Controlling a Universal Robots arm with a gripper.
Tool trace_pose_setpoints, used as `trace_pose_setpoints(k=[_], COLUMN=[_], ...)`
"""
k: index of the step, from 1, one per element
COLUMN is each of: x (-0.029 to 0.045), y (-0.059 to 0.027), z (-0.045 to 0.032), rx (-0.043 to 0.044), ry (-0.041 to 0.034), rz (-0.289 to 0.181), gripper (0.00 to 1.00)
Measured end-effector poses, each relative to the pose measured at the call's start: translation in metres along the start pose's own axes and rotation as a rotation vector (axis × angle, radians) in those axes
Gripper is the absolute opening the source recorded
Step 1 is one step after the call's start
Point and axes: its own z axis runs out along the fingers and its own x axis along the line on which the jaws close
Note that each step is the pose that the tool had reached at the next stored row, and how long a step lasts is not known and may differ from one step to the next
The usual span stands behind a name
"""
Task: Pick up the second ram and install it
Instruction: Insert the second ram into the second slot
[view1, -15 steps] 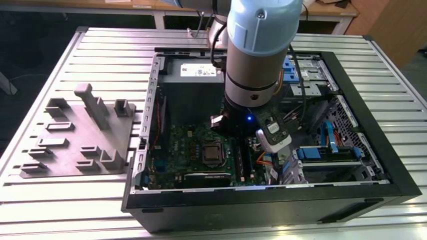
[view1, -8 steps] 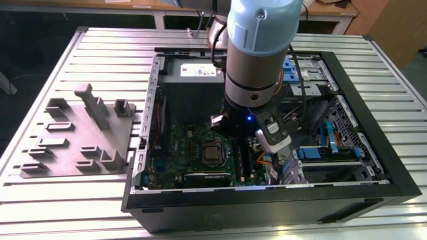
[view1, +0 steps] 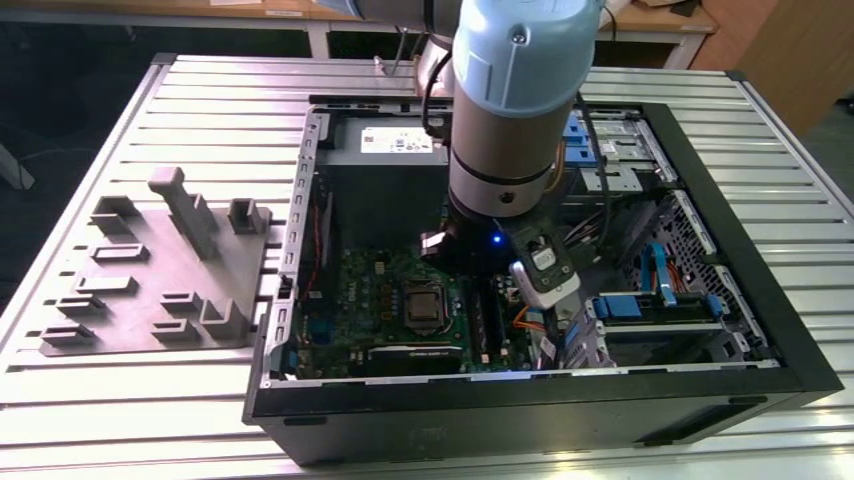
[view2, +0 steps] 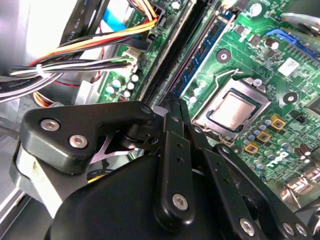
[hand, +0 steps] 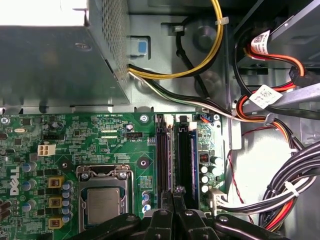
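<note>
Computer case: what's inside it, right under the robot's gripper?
A green motherboard with long memory slots directly below the gripper, a processor socket beside them, and bundled cables. The gripper covers one end of the slots, so what sits there is hidden.

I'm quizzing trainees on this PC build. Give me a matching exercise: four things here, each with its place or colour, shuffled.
1 processor
2 fixture plate
3 gripper
4 looping cable

a grey, on the table outside the case
b yellow
c over the memory slots
d silver, on the green board

Pairs: 1-d; 2-a; 3-c; 4-b
</note>
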Motion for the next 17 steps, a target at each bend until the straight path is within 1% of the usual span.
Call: trace_pose_setpoints(k=[5,9,15,17], x=[0.0,0.0001,0.0001,0.0001], y=[0.0,0.0,0.0,-0.0002], z=[0.0001,0.0001,0.0002,0.0015], rx=[0.0001,-0.0077,-0.0084,-0.0083], ry=[0.0,0.0002,0.0002,0.0003], rz=[0.0,0.001,0.001,0.001], gripper=[0.12,0.12,0.12,0.12])
